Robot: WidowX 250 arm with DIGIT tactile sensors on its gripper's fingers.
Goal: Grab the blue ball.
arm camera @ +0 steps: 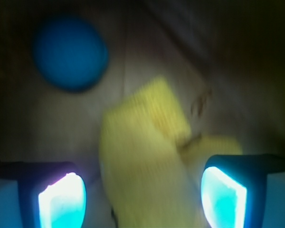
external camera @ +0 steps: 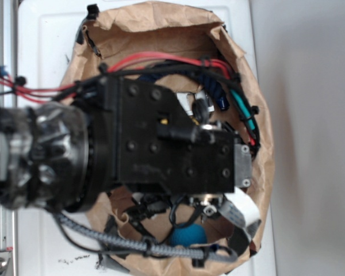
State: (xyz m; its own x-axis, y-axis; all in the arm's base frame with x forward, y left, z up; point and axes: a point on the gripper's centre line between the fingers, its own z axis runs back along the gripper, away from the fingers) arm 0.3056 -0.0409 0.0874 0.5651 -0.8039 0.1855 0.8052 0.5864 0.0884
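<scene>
down inside the brown paper bag the arm is reaching, its black wrist block filling most of the exterior view and hiding the fingers from that side. red and black cables loop over the top of the block, and a grey braided cable trails below it. the bag sits on a white surface.

from the wrist view the gripper has its jaws spread wide apart with nothing gripped; the two fingertips glow pale cyan at the bottom corners. between them lies a crumpled yellow cloth, blurred, running up from the bottom edge toward the middle of the bag floor.

the blue ball rests on the bag floor at the upper left of the wrist view, well apart from both fingers and just beside the cloth's far end, whether touching it i cannot tell. in the exterior view the same ball peeks out under the wrist block near the bag's lower rim, partly hidden by cables.
</scene>
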